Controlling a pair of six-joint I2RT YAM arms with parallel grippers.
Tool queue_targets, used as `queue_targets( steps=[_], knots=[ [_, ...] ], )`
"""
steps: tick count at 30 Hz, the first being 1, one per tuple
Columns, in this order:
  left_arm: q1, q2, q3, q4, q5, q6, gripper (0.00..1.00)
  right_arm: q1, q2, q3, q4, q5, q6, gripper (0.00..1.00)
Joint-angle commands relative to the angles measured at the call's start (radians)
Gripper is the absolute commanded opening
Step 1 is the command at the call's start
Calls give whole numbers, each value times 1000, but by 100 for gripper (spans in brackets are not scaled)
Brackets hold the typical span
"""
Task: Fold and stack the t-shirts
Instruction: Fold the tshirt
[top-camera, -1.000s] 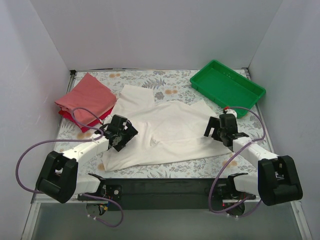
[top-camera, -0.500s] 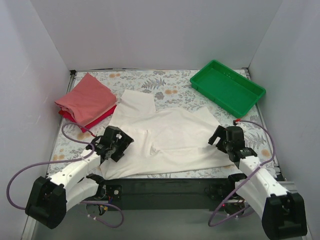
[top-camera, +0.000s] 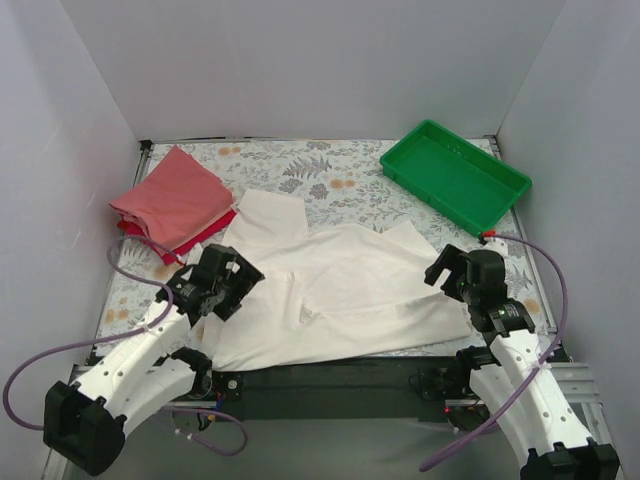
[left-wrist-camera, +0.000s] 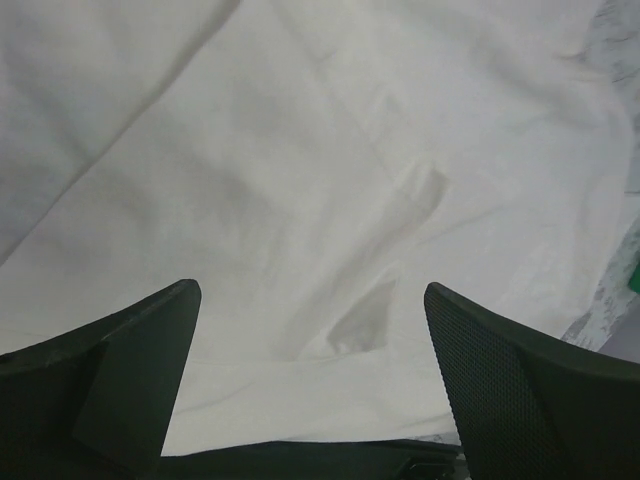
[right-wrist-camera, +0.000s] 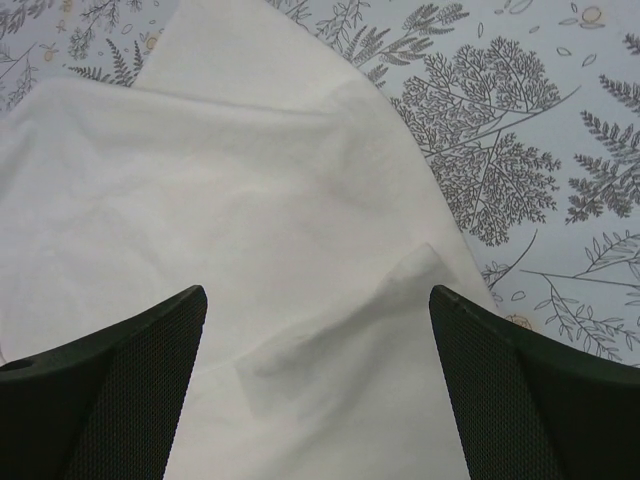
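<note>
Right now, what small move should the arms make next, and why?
Probably lower the left gripper and right gripper and pinch the shirt: both are open above it, holding nothing, and it lies spread, unfolded.

1. No legible text, label, brand, number or sign in any of the three views.
2. Cream-white t-shirt (top-camera: 350, 285): plain cloth faces up, no lettering to read.
3. Surface (top-camera: 330, 160): leaf-and-flower pattern only, no writing.
4. Green tray (top-camera: 450, 172): plain plastic, no marking I can make out.
</note>
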Motion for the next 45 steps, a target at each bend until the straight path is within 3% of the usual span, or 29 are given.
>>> queue_targets(
  steps=[1, 6, 12, 16, 20, 27, 31, 38, 45],
  knots=[
    [-1, 107, 207, 34, -164, 119, 95, -3, 64, 71, 111, -24, -104, 98],
    [5, 408, 420, 146, -226, 231, 97, -3, 176, 117, 185, -166, -180, 98],
    [75, 782, 792, 146, -321, 375, 97, -2, 234, 98, 193, -219, -252, 98],
    [125, 1099, 1101, 25, -341, 423, 94, -3, 228, 75, 194, -216, -279, 98],
    [178, 1292, 1344, -28, -306, 482, 90, -2, 207, 59, 202, -208, -284, 98],
    [247, 1527, 1607, -90, -246, 533, 80, -3, 213, 59, 221, -231, -296, 98],
    [250, 1563, 1615, -76, -243, 555, 78, -3, 223, 56, 225, -234, -298, 98],
    [252, 1575, 1557, -55, -231, 562, 60, -2, 226, 55, 227, -231, -301, 98],
    [252, 1607, 1557, -79, -241, 561, 56, -3, 228, 55, 227, -232, -299, 98]
  ],
)
